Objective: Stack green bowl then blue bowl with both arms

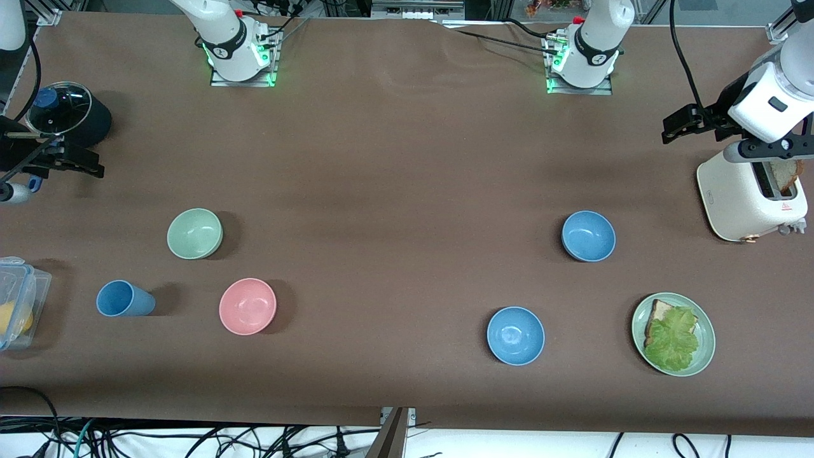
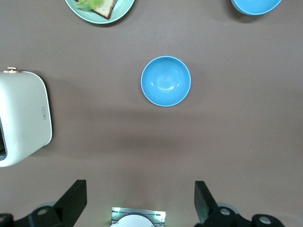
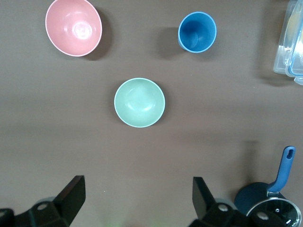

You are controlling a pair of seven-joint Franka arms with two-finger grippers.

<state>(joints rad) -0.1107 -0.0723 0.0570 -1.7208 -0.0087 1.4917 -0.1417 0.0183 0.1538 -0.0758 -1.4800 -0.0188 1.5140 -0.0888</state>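
Front view first: my right gripper (image 1: 70, 160) hangs at the frame's left edge beside a dark lidded pot (image 1: 63, 114), fingers spread and holding nothing; my left gripper (image 1: 683, 124) hangs at the right edge just above a white toaster (image 1: 750, 194), fingers likewise spread and bare; the green bowl (image 1: 194, 233) sits left of centre on the brown table (image 1: 394, 191), a pink bowl (image 1: 247, 306) lower and beside it, a blue cup (image 1: 124, 299) lying lower left; one blue bowl (image 1: 589, 236) sits right of centre, a second blue bowl (image 1: 516, 335) lower; a green plate (image 1: 673, 334) with bread and lettuce lies lower right; a clear container (image 1: 19, 299) shows at the left edge.

Left wrist view: my fingers (image 2: 71, 201) stand apart along the bottom edge; the blue bowl (image 2: 166, 81) sits upright mid-frame, clear of them.

Right wrist view: my fingers (image 3: 68, 196) stand apart at the bottom; the green bowl (image 3: 139, 102) sits centred, untouched.
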